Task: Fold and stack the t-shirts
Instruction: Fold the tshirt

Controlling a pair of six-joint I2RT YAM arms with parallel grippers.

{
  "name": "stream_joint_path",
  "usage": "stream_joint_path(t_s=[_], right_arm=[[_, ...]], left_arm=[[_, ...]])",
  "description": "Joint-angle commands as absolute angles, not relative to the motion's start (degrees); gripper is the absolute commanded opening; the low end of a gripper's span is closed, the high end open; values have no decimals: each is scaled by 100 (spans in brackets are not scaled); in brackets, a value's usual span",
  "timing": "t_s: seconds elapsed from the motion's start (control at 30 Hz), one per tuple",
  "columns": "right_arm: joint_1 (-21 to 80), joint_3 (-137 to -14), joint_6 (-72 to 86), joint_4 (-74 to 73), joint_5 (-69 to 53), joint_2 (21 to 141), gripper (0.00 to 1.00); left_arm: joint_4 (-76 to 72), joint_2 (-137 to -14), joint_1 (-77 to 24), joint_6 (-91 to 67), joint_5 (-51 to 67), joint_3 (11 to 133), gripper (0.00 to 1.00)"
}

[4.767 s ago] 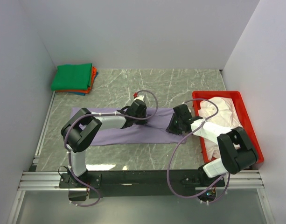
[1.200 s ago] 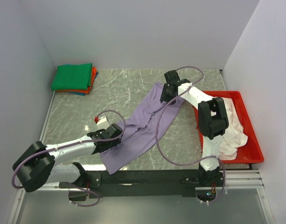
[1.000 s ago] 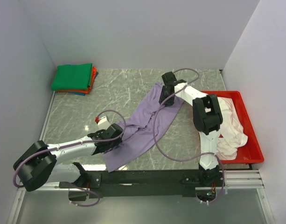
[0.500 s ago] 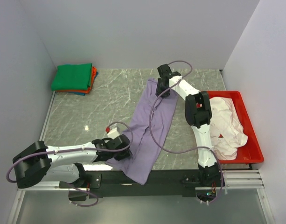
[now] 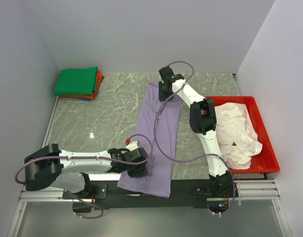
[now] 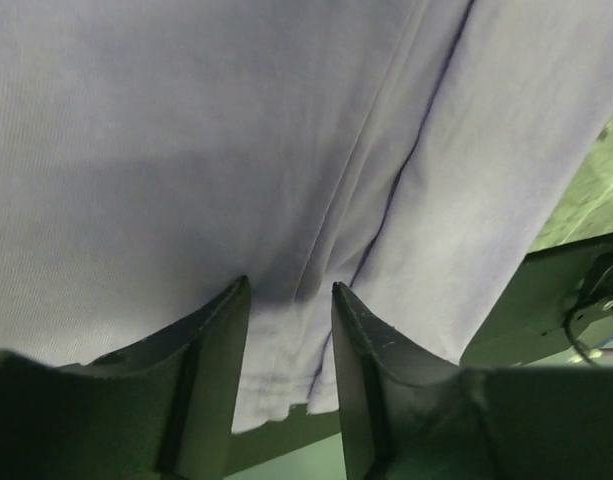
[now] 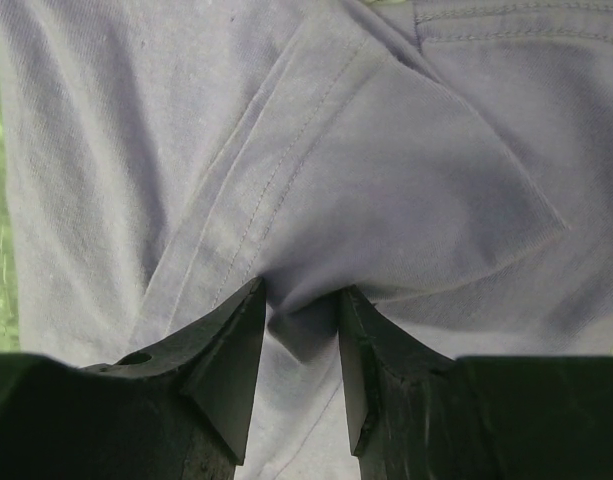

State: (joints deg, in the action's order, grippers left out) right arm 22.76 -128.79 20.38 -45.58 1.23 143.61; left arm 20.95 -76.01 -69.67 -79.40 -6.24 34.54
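The lavender t-shirt (image 5: pixel 158 128) lies stretched as a long folded strip from the far middle of the table to its near edge, where its end drapes over the black rail. My left gripper (image 5: pixel 135 167) is opening at the near end. In the left wrist view, lavender cloth (image 6: pixel 236 130) passes between the fingers of the gripper (image 6: pixel 291 290). My right gripper (image 5: pixel 164 90) is part open at the far end, with cloth (image 7: pixel 386 150) bunched between its jaws (image 7: pixel 301 292). A green t-shirt (image 5: pixel 77 80) tops a folded stack over an orange-red one (image 5: pixel 98 83).
The folded stack sits in the far left corner. A red tray (image 5: pixel 271 154) at the right holds a crumpled pale pinkish-white shirt (image 5: pixel 235 126). White walls close in the table at the back and on both sides. The right arm's cable (image 5: pixel 156 143) loops over the lavender strip.
The shirt swung from a diagonal to a lengthwise strip. My right gripper carried its end left along the far side. My left gripper pulled the other end right, to the near edge.
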Motion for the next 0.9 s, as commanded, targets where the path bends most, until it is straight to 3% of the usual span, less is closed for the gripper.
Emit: stream_joint_path(t_s=[0.0, 0.23, 0.43, 0.6, 0.87], right_arm=[[2320, -13025, 1811, -4606, 88, 14502, 43], [2285, -13148, 1512, -4491, 272, 14160, 46], [2171, -12464, 1784, -4176, 360, 13169, 51], [1934, -11384, 2363, -3912, 369, 12341, 52], [1635, -9968, 2795, -3472, 273, 11742, 49]], left_arm=[[2671, -7471, -7031, -7647, -597, 3708, 46], [2918, -7005, -6479, -6593, -1142, 4376, 61], [1821, -7101, -4626, -5170, -1256, 4938, 64], [1171, -8480, -3772, -4220, -1450, 6089, 61], [360, -10492, -2778, -3113, -492, 7862, 63]])
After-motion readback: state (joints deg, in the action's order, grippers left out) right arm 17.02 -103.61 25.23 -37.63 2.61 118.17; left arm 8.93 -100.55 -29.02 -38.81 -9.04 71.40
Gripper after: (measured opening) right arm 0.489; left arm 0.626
